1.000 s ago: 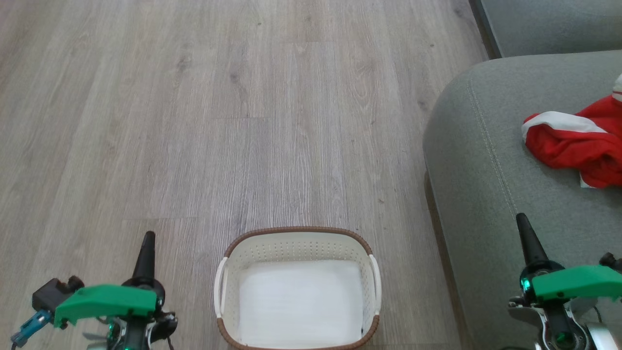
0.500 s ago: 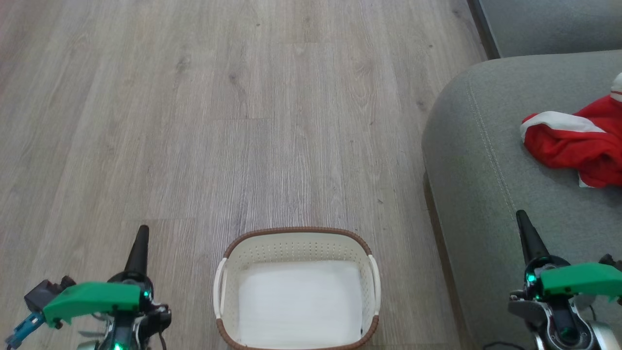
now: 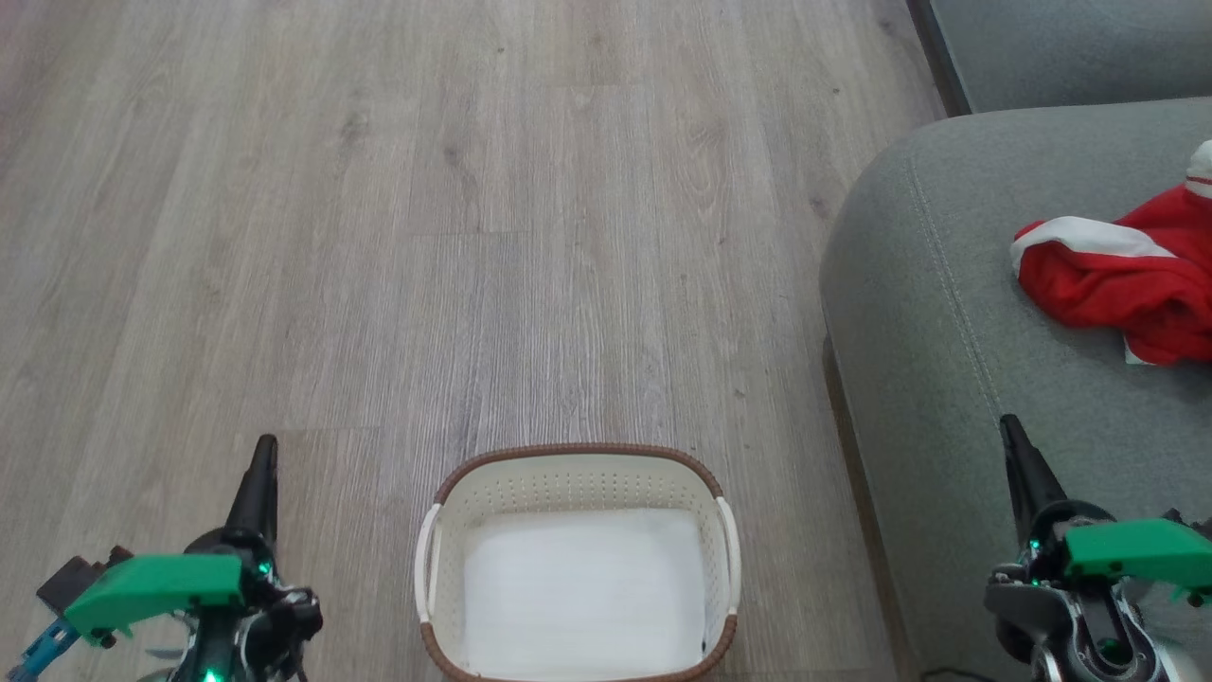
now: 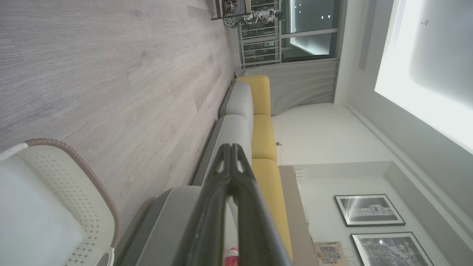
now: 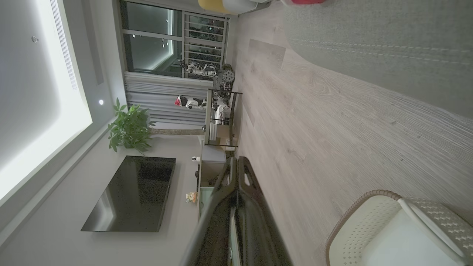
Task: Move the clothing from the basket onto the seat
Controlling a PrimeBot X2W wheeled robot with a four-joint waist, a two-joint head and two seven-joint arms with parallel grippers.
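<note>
One oval cream plastic basket (image 3: 578, 455). Right of it, one red clothing (image 3: 1117, 289) heap on one grey-green fabric seat (image 3: 928, 332). Flanking it, two: left gripper (image 3: 267, 443), right gripper (image 3: 1009, 424), fingers pinched together.

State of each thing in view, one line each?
clothing: heaped on the seat
basket: upright on the floor, only its liner inside
seat: carrying the clothing
left gripper: shut, holding nothing
right gripper: shut, holding nothing

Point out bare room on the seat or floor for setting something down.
Seat: bare from its rounded left edge across to the red clothing, which crowds the far right. Floor: bare planks ahead of the basket and left of the seat. The basket holds just its white liner.
</note>
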